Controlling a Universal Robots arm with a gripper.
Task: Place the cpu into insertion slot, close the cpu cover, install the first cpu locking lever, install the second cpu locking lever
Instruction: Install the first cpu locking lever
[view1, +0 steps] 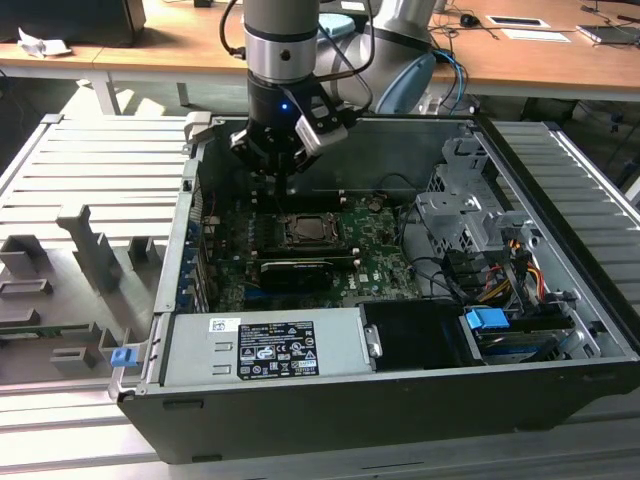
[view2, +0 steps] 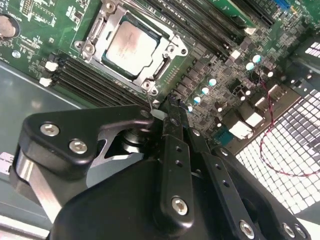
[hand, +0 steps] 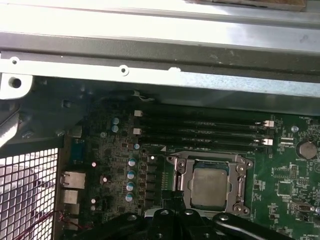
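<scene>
**Arm poised over the seated cpu in an open computer case**

Exterior view: the arm reaches down into an open computer case (view1: 560, 330) lying on its side on a ribbed grey metal bench (view1: 90, 170). The gripper (view1: 272, 172) hangs above the green circuit board (view1: 375, 255), just behind the insertion slot (view1: 312, 231) as this camera sees it. A silver power supply (view1: 265, 345) fills the near wall of the case; a blue connector (view1: 487, 322) and coloured wires sit toward the exterior view's right. Wooden desks (view1: 540, 50) stand behind the bench.

Second wrist view: the cpu (view2: 131, 45) lies flat in the insertion slot, its pale metal face bare. The cpu cover (view2: 134, 47) lies down around it as a silvery frame. The gripper's black fingers (view2: 171, 112) are drawn together with nothing between them, their tips close beside one corner of the slot, above the board. Whether they touch a lever there cannot be told.

First wrist view: the same cpu (hand: 209, 186) and cover frame appear just beyond the dark fingertips, with long black memory slots (hand: 200, 131) beyond the socket and a white mesh grille (hand: 25, 195) at the case wall.
</scene>
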